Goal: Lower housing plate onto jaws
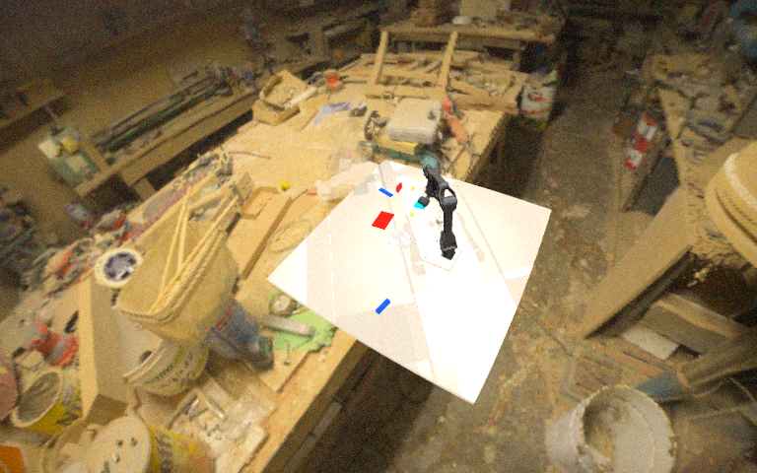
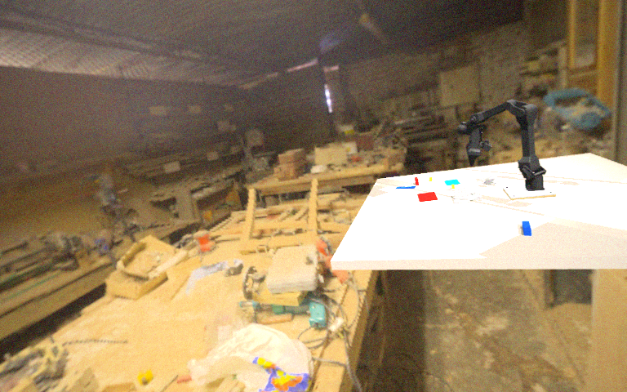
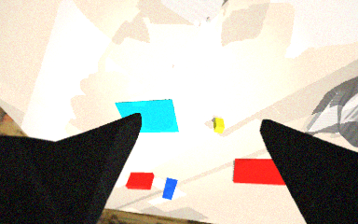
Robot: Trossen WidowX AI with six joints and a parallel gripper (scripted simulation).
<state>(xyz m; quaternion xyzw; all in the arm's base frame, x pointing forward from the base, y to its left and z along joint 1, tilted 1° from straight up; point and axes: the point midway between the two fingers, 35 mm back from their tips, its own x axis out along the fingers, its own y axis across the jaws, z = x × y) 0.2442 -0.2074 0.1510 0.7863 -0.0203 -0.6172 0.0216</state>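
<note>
Hovering over the white table, near the cyan plate, the gripper is spread wide with nothing in its grasp.

Which piece is the housing plate, I cannot tell; the cyan plate lies on the table, a small yellow block near it and the red plate farther off.

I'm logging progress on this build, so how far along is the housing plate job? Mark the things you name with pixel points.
Nothing looks finished: the gripper (image 2: 472,162) (image 3: 199,121) is open and holds nothing, hanging above the white table (image 1: 357,290) (image 2: 415,249) (image 3: 177,61). Which piece is the housing plate, and whether the jaws are on their pins, I cannot tell. Lowering the plate level and moving away seem left.
</note>
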